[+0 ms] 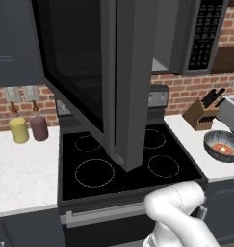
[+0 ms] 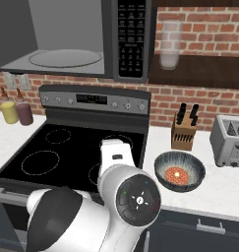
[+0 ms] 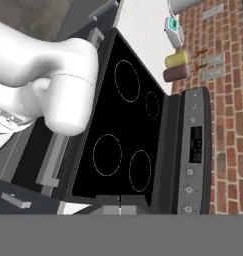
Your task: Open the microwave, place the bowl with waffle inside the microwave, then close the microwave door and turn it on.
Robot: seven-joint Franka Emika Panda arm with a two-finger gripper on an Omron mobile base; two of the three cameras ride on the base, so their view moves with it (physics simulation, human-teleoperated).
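Note:
The microwave [image 2: 67, 34] hangs above the stove with its cavity and glass turntable [image 2: 64, 58] exposed. The microwave door [image 1: 89, 72] stands swung wide open, out over the cooktop. Its keypad [image 2: 131, 37] runs down the right side. On the counter right of the stove sits the bowl [image 2: 180, 171] [image 1: 223, 146], with the waffle [image 2: 178, 173] lying inside it. My gripper [image 3: 120, 206] is shut with nothing in it, held low over the stove's front edge and left of the bowl. The white arm hides it in both base views.
A black stove [image 2: 67, 152] with burner rings lies under the microwave. A knife block [image 2: 183, 130] and a toaster [image 2: 231, 135] stand behind the bowl. Two bottles [image 1: 29, 128] are on the left counter. The open door overhangs the left burners.

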